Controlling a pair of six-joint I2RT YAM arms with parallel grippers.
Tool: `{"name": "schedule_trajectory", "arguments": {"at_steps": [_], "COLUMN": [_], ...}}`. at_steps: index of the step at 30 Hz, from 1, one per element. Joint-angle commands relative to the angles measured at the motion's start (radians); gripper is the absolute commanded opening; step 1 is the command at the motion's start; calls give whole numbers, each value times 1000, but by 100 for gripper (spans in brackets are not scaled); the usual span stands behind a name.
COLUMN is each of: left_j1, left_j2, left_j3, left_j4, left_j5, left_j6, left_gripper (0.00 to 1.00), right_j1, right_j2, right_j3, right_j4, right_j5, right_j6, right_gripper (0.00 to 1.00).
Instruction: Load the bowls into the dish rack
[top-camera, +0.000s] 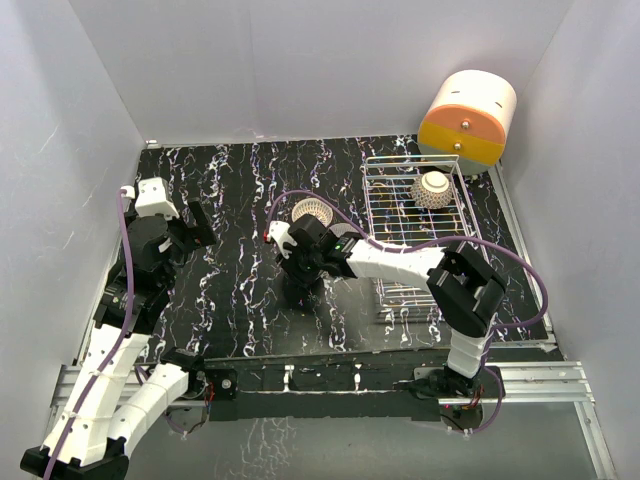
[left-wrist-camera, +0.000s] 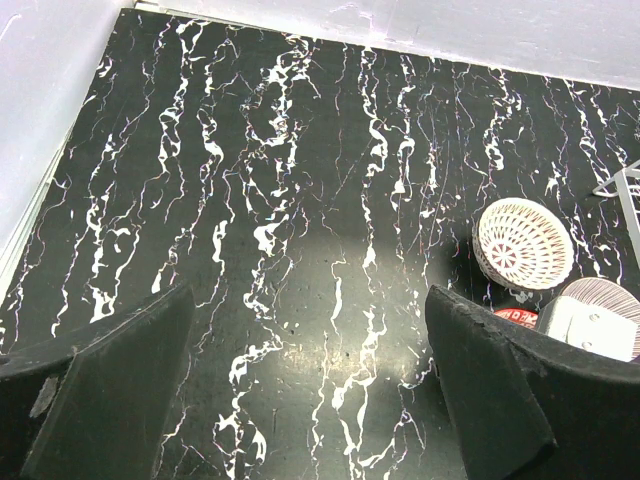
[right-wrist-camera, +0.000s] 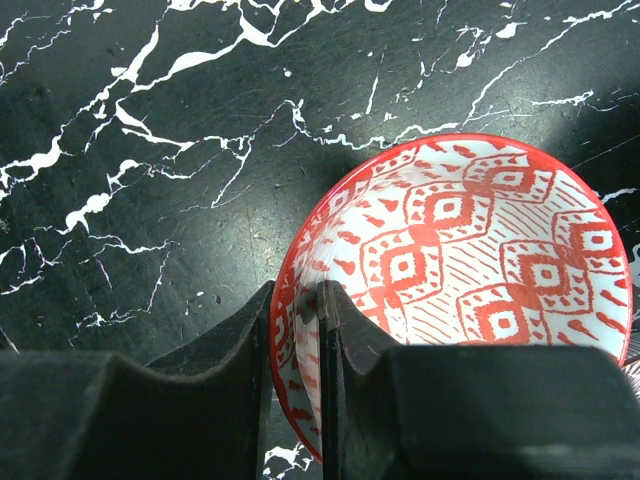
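My right gripper (right-wrist-camera: 295, 295) is shut on the rim of a red-and-white patterned bowl (right-wrist-camera: 470, 240), one finger inside and one outside, just above the black marble table. In the top view this gripper (top-camera: 300, 255) is mid-table and hides that bowl. A white lattice bowl (top-camera: 312, 211) sits just beyond it and also shows in the left wrist view (left-wrist-camera: 523, 243). The silver wire dish rack (top-camera: 395, 235) stands at the right with one patterned bowl (top-camera: 433, 188) in its far end. My left gripper (top-camera: 197, 225) is open and empty over bare table at the left (left-wrist-camera: 305, 340).
An orange-and-cream cylinder (top-camera: 468, 117) stands behind the rack at the far right corner. White walls close in the table on three sides. A striped round thing (left-wrist-camera: 605, 295) is partly hidden behind my left gripper's right finger (left-wrist-camera: 490, 385).
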Motion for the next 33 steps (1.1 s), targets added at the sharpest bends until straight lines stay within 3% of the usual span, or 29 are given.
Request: {"name": "schedule_trajectory", "arguments": {"at_steps": [1, 11, 24, 33], "left_j1": [-3, -3, -3, -4], "left_j2": [-8, -3, -14, -13], "left_j3": [0, 1, -4, -10], "left_j4": [11, 17, 10, 16], "left_j5": [-6, -6, -10, -9], "left_j6": [-4, -3, -3, -6], "left_gripper": [97, 97, 97, 97], "right_j1": [1, 1, 1, 1], "right_j2": [-53, -125, -123, -256], "right_j3": [45, 38, 46, 71], "right_j4": [24, 66, 79, 116], "right_j5": [-28, -8, -25, -87], "right_j6": [18, 54, 75, 116], "right_gripper": [20, 13, 13, 13]}}
